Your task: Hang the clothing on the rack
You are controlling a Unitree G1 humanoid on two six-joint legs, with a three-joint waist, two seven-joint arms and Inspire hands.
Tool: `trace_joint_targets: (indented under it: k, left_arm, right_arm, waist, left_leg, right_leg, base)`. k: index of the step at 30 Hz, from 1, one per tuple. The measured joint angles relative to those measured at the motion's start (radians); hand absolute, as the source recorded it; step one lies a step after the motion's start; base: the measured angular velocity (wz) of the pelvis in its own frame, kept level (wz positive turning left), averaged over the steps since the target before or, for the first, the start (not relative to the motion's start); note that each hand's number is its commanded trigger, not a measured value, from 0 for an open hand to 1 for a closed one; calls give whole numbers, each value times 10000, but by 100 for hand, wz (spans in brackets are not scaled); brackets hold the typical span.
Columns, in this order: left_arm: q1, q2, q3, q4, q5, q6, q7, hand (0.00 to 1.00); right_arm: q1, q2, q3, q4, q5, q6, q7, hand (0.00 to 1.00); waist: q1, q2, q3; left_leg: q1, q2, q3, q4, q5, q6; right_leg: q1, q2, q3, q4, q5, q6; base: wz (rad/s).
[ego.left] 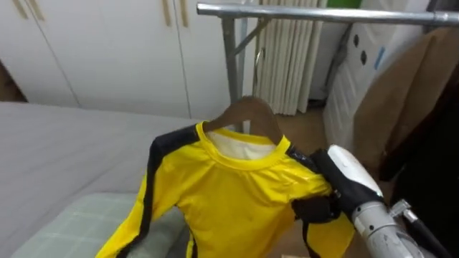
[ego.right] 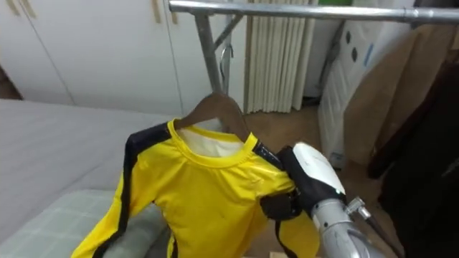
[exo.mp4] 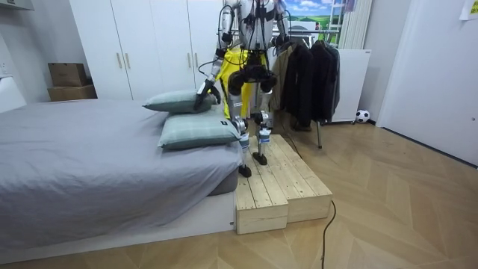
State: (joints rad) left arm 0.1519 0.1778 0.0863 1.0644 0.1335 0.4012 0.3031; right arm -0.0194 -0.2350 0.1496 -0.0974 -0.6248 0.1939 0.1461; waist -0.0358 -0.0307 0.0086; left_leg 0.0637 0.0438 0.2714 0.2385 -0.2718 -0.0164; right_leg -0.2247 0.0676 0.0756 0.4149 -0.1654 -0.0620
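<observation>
**Fingers (ego.left: 319, 208) clamped on the yellow shirt (ego.left: 229, 193), rail (ego.left: 323, 12) overhead**

Those dark fingers are curled in under the shirt's shoulder, and the right hand (ego.left: 346, 172) has it pinched there, held up in the air. Just left of the fingers the collar sits on a wooden hanger (ego.left: 251, 115), its brown crown poking above the neckline. High above the fingers, well apart from the hanger, runs the grey rail of the clothes rack, and the shirt is not hung on it yet. Down and left of the fingers, a black-striped sleeve trails toward a checked pillow (ego.left: 72, 222) on the bed (ego.left: 64, 143). Off to their right hangs a brown garment (ego.left: 401, 93).

The eye views give that grip close up. The room view adds the rest: the robot stands upright on a wooden platform (exo.mp4: 276, 187) between the bed and the rack. It holds the shirt in front of its chest, and dark coats (exo.mp4: 306, 67) hang on the rack beside it. There too the left hand (exo.mp4: 205, 91) hangs low by the pillows (exo.mp4: 196, 131), far below the gripping fingers. That hand is open and grips nothing.
</observation>
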Motion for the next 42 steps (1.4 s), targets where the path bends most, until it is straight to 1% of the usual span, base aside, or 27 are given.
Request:
trace_joint_targets:
  k: [1,3,4,5,6,7,8,9,10,11,14,15,17,19,22,27,32,38,42]
  left_arm:
    - [1,-4,-39,11,-201,-112,-1,0]
    - [23,-12,-125,30,-363,-185,-7,0]
    - [59,-12,-133,41,-365,-254,-7,0]
    - [75,-12,-132,110,-391,-357,-1,0]
    - [110,-9,-132,330,-459,-606,9,0]
    - [175,-9,-141,404,-499,-719,34,0]
    - [192,-9,-146,436,-543,-775,76,0]
    - [187,-15,-157,579,-545,-863,148,0]
    - [209,-12,-145,713,-543,-988,178,0]
    - [211,-3,-128,806,-543,-1040,194,0]
    - [238,4,-110,988,-546,-1204,219,0]
    - [238,4,-110,991,-546,-1282,233,0]
    - [313,-1,-121,1034,-622,-1440,300,0]
    - [429,1,-110,1034,-630,-1557,303,0]
    - [496,1,-83,1035,-628,-1595,297,0]
    - [519,-4,281,1021,-609,-1605,176,0]
    - [517,-22,289,969,-608,-1605,177,0]
    - [553,-21,281,987,-608,-1646,201,0]
    - [669,-20,293,1005,-609,-1771,188,0]
  right_arm:
    - [58,2,-46,-2,2,0,1,100]
    - [257,-4,-161,-2,-6,31,7,100]
    - [344,-55,-161,1,8,63,28,100]
    - [373,-74,-159,1,9,66,66,100]
    - [429,-79,-157,0,11,65,101,100]
    - [479,-83,-158,1,106,66,99,100]
    - [493,-83,-158,1,138,65,97,100]
    - [493,-73,-156,-2,175,63,96,100]
    - [491,-65,-156,-3,191,60,89,100]
    - [493,-65,-157,1,242,64,86,100]
    - [500,-67,-162,1,388,70,-9,100]
    - [442,-67,-162,2,396,67,-56,100]
    - [272,-71,-162,1,459,48,-127,100]
    - [64,-151,-175,0,467,30,-234,100]
    - [-57,-296,-195,-33,428,-87,-266,100]
    - [-38,-295,-218,-342,-137,-84,-220,100]
    - [-32,-239,-477,-843,-565,-100,-170,100]
    - [-29,-229,-804,-1128,-911,-107,-131,100]
    - [-29,-241,-998,-1168,-845,-109,-142,100]
  waist:
    - [-26,-75,30]
    - [13,-146,36]
    - [148,-161,35]
    - [205,-157,37]
    - [316,-144,43]
    - [386,-150,40]
    - [426,-161,34]
    - [464,-189,19]
    - [562,-218,3]
    - [641,-240,-5]
    - [702,-391,-62]
    - [750,-429,-65]
    - [770,-422,-56]
    - [749,-407,-44]
    - [756,-407,-45]
    - [734,-394,-36]
    - [679,-352,-14]
    - [677,-355,-16]
    - [678,-376,-30]
  left_leg:
    - [-21,-19,-283,-7,27,-5]
    - [-71,17,-258,-3,57,-23]
    - [-125,28,-115,0,62,-21]
    - [-151,40,-14,-2,62,-20]
    - [-173,66,158,-15,55,-6]
    - [-190,122,373,-21,16,41]
    - [-203,143,482,-9,3,50]
    - [-214,170,668,-21,-6,64]
    - [-213,196,852,-27,-24,87]
    - [-202,204,918,-17,-39,97]
    - [-140,185,1037,-17,-53,122]
    - [-125,176,1033,-16,-56,129]
    - [-47,178,1034,-31,-56,134]
    - [98,195,1035,-163,-54,132]
    - [230,204,1085,-342,-37,114]
    - [265,245,1010,-422,8,87]
    - [229,315,945,-443,0,60]
    - [256,310,887,-506,22,23]
    - [271,306,885,-498,22,23]
  right_leg:
    - [35,90,73,-158,140,-39]
    - [33,197,237,-340,310,-27]
    - [-36,284,430,-443,409,49]
    - [-48,326,529,-527,470,108]
    - [-54,425,744,-701,647,135]
    - [-53,523,912,-876,840,138]
    - [-48,567,990,-960,928,141]
    - [-37,627,1128,-1144,1128,101]
    - [-37,619,1057,-1259,1304,42]
    - [-33,625,1093,-1259,1350,49]
    - [-18,626,1170,-1262,1390,82]
    - [-1,621,1174,-1293,1394,91]
    - [122,625,1189,-1437,1450,121]
    - [301,710,1193,-1621,1495,124]
    - [425,753,1245,-1749,1536,121]
    - [423,795,1163,-1828,1544,104]
    - [454,827,1091,-1953,1546,68]
    - [491,825,1043,-1959,1531,46]
    - [527,823,1047,-1955,1531,46]
  base:
    - [-34]
    - [-30]
    - [-40]
    - [-54]
    - [-56]
    - [-56]
    - [-50]
    - [-47]
    - [-46]
    - [-31]
    - [-9]
    - [0]
    - [0]
    - [0]
    - [-5]
    - [2]
    - [3]
    - [2]
    - [0]
